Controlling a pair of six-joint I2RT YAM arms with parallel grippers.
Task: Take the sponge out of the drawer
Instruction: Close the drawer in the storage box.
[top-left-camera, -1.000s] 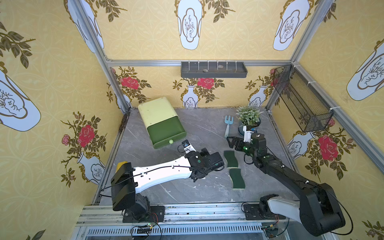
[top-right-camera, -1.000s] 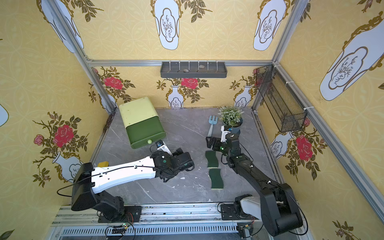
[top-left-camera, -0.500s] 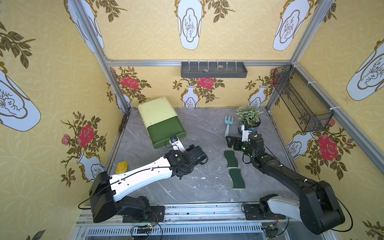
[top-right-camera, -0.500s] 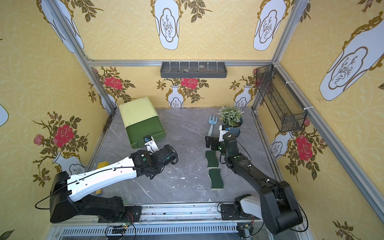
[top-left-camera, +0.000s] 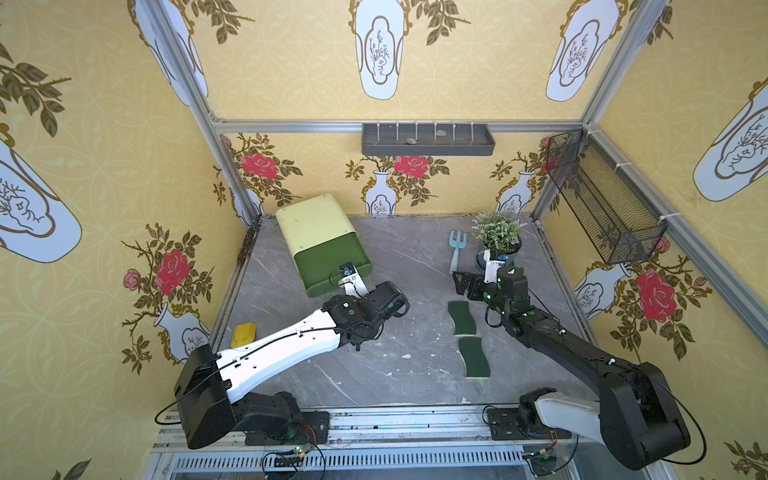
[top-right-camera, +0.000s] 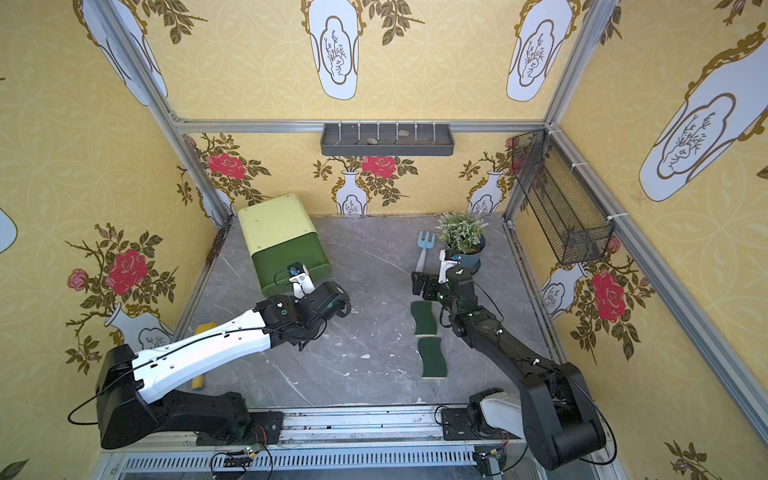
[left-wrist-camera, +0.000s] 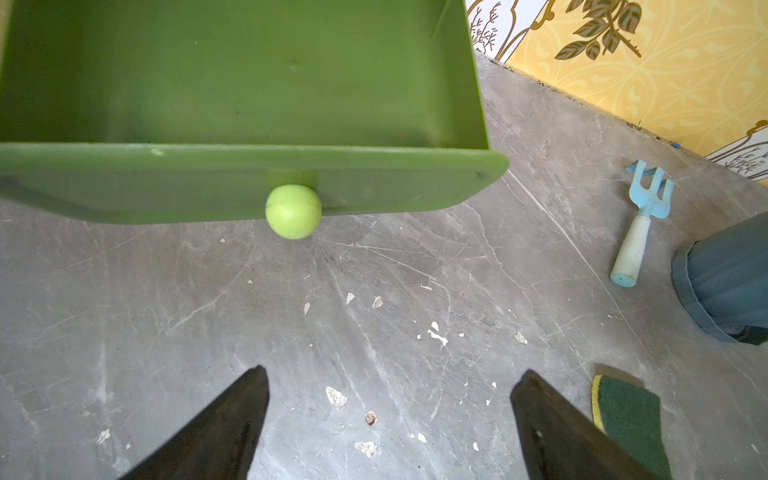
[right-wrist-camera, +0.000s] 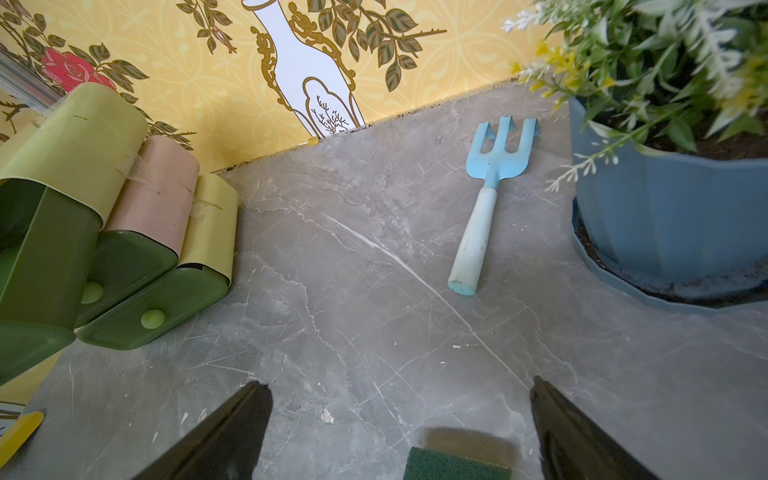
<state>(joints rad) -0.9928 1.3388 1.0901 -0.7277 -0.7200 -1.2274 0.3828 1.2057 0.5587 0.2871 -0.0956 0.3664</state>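
The dark green drawer (top-left-camera: 324, 262) stands pulled out of its pale green cabinet (top-left-camera: 313, 222) at the back left. The stretch of its inside in the left wrist view (left-wrist-camera: 249, 83) holds nothing. Two green sponges (top-left-camera: 461, 318) (top-left-camera: 473, 357) lie end to end on the table right of centre. My left gripper (left-wrist-camera: 392, 374) is open, a short way in front of the drawer's light green knob (left-wrist-camera: 293, 212). Open too, my right gripper (top-left-camera: 465, 286) hovers at the far end of the nearer-to-the-wall sponge (right-wrist-camera: 457, 467), with nothing between its fingers.
A blue garden fork (top-left-camera: 457, 247) and a potted plant (top-left-camera: 497, 235) stand at the back right, close to my right gripper. A yellow garden trowel lies by the left wall. On the right wall hangs a wire basket (top-left-camera: 602, 212).
My left arm has swung from the middle of the table back toward the drawer front, staying open. My right arm has barely shifted.
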